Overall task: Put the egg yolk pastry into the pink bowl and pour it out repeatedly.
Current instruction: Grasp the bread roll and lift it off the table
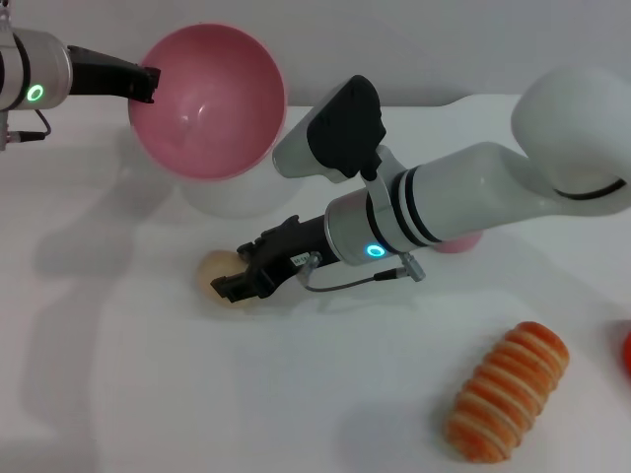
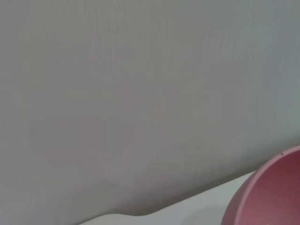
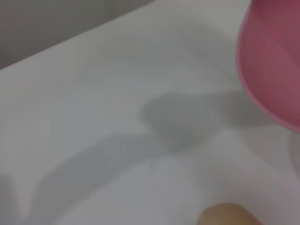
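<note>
The pink bowl (image 1: 207,99) is held up off the white table at the back left, tilted with its opening towards me, and looks empty. My left gripper (image 1: 148,84) is shut on its left rim. The bowl's edge also shows in the left wrist view (image 2: 272,197) and in the right wrist view (image 3: 274,61). The egg yolk pastry (image 1: 215,273) lies on the table below and in front of the bowl; its top shows in the right wrist view (image 3: 225,215). My right gripper (image 1: 235,271) is low at the pastry's right side, open, its fingers straddling that edge.
A rounded shadow lies under the bowl. An orange-and-cream striped roll (image 1: 508,392) lies at the front right. A small pink ball (image 1: 455,242) peeks out behind my right forearm. Something red (image 1: 627,355) shows at the right edge.
</note>
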Motion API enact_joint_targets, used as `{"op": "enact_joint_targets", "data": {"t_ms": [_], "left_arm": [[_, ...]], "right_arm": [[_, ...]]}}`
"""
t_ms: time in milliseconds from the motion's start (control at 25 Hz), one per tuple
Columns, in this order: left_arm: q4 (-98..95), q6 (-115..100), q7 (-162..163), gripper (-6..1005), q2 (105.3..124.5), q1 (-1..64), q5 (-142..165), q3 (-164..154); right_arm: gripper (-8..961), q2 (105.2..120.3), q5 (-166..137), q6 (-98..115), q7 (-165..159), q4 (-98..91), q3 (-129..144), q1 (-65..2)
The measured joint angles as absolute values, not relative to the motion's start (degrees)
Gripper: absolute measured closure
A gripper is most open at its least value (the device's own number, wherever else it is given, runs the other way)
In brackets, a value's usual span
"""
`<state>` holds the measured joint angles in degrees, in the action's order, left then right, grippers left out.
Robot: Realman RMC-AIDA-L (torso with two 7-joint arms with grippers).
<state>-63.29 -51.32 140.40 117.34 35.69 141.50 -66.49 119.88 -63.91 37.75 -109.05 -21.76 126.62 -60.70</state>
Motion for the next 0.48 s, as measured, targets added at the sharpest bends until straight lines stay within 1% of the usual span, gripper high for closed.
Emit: {"op": "enact_joint_targets", "data": {"t_ms": [160, 480], "left_arm": [[-63.33, -51.21, 140.38, 912, 117.27, 35.68, 141.51, -66.45], [-63.89, -50.97, 140.36, 911, 117.24, 35.62, 141.51, -66.36]], "right_arm": [[345, 119.89, -63.96, 38.39, -111.09, -20.55, 127.23, -62.12], [346, 119.89, -63.99, 38.67, -111.19, -19.85, 127.22, -62.55]]}}
